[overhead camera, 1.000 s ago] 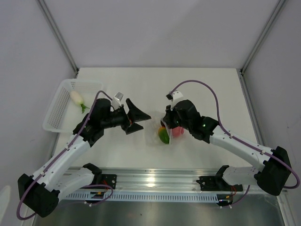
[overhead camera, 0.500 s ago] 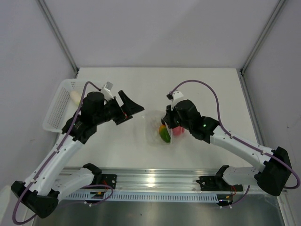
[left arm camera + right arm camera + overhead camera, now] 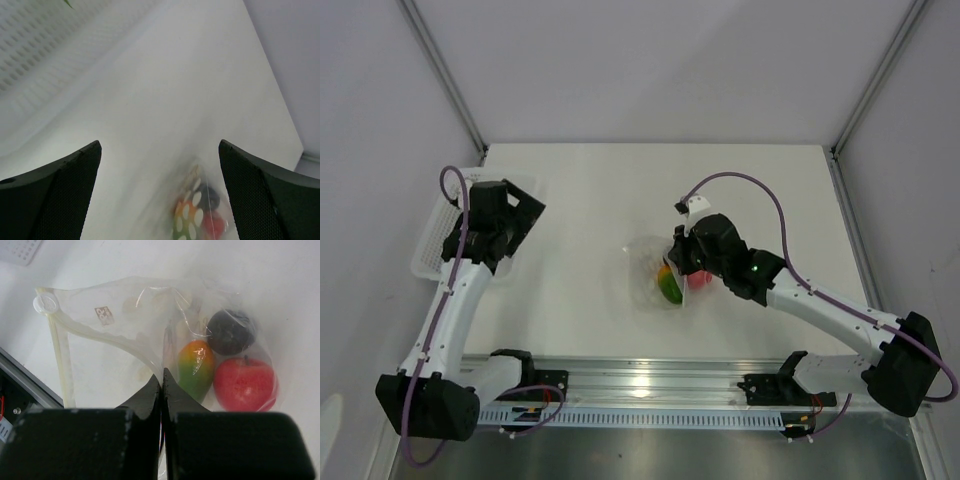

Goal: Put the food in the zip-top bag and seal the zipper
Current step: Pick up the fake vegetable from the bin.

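Note:
The clear zip-top bag (image 3: 648,268) lies mid-table; it also shows in the right wrist view (image 3: 115,325). My right gripper (image 3: 678,262) is shut on the bag's upper edge (image 3: 162,377), holding the mouth open. Its pale zipper strip (image 3: 55,355) ends at a white round slider (image 3: 45,304). Inside lie an orange-and-green piece (image 3: 194,367), a red round fruit (image 3: 244,382) and a dark round piece (image 3: 231,331). My left gripper (image 3: 523,222) is open and empty (image 3: 160,145) over the right edge of the white basket, well left of the bag (image 3: 200,215). The white oblong piece is hidden.
The white perforated basket (image 3: 428,250) stands at the table's left edge and shows blurred in the left wrist view (image 3: 30,45), with a bit of green leaf (image 3: 66,2) at its top. An aluminium rail (image 3: 650,385) runs along the near edge.
My left arm has swung left, away from the bag, to over the basket, with its jaws open. The right gripper and bag have stayed put.

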Motion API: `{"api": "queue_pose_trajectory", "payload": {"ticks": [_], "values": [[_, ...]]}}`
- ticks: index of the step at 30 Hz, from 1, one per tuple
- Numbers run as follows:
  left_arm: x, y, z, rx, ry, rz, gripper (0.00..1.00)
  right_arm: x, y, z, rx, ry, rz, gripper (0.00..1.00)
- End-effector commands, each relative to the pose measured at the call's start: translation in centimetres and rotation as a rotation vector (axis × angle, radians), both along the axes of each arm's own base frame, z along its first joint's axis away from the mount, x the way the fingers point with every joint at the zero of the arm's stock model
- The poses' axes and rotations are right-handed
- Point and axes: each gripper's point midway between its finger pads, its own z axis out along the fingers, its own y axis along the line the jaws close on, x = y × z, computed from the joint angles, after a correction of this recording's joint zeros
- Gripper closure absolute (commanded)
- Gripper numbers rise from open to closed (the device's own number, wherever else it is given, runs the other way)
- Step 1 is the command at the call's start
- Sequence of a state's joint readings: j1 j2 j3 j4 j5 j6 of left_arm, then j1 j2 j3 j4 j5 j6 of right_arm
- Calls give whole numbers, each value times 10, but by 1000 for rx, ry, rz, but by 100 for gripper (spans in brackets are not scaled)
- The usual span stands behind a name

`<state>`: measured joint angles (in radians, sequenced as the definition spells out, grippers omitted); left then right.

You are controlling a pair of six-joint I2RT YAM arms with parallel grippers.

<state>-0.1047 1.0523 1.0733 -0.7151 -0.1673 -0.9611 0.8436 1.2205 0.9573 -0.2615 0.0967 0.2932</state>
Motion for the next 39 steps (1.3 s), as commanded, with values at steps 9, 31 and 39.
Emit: {"api": "queue_pose_trajectory", "payload": {"ticks": [9, 31, 39], "values": [[58, 109, -41, -10, 7, 427, 0, 6, 2, 13, 42, -52, 13, 100], [163, 231, -98, 60, 153, 517, 1, 16, -2, -1, 101, -62, 11, 100], [175, 233, -126, 59, 210, 460, 1, 16, -2, -10, 112, -38, 18, 100]]}}
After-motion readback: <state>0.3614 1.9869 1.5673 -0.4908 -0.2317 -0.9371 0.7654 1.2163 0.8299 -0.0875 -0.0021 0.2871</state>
